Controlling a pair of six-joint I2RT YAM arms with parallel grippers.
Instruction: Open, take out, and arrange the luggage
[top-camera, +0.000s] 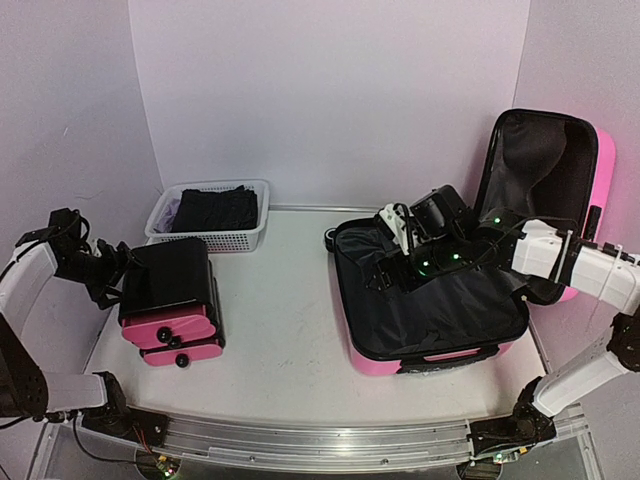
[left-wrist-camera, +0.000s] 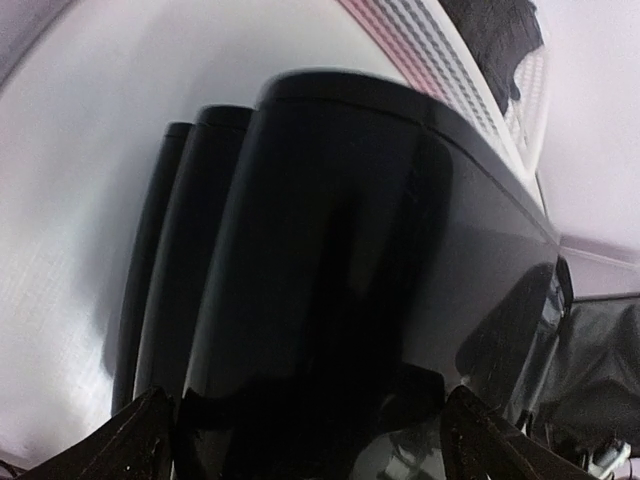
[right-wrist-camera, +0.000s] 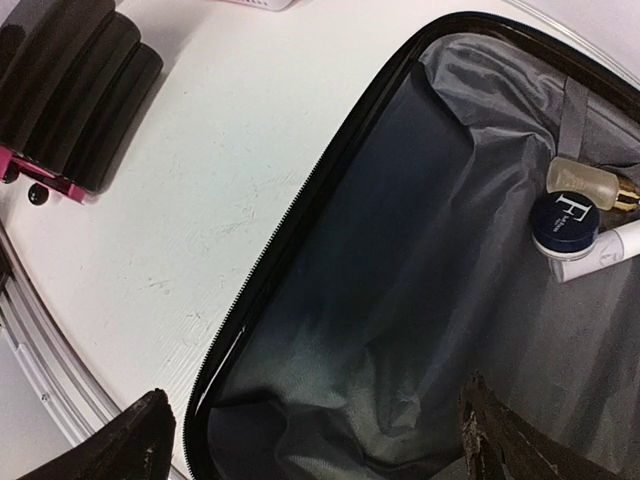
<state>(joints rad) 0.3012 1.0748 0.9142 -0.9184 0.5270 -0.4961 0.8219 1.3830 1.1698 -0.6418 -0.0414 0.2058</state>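
Observation:
The luggage, a big pink hard-shell suitcase, lies open at the right with its lid upright and its black lining showing. My right gripper hangs open above the lining, just inside the zipper rim, holding nothing. At the left stands a small drawer unit, its drawers pink with black knobs, its top glossy black. My left gripper is at the unit's left end. Its fingers stand wide, either side of the black unit. Contact is hidden.
A white mesh basket with dark clothes sits at the back left. Inside the suitcase's far corner lie a small bottle, a blue jar and a white tube. Bare white tabletop separates drawer unit and suitcase.

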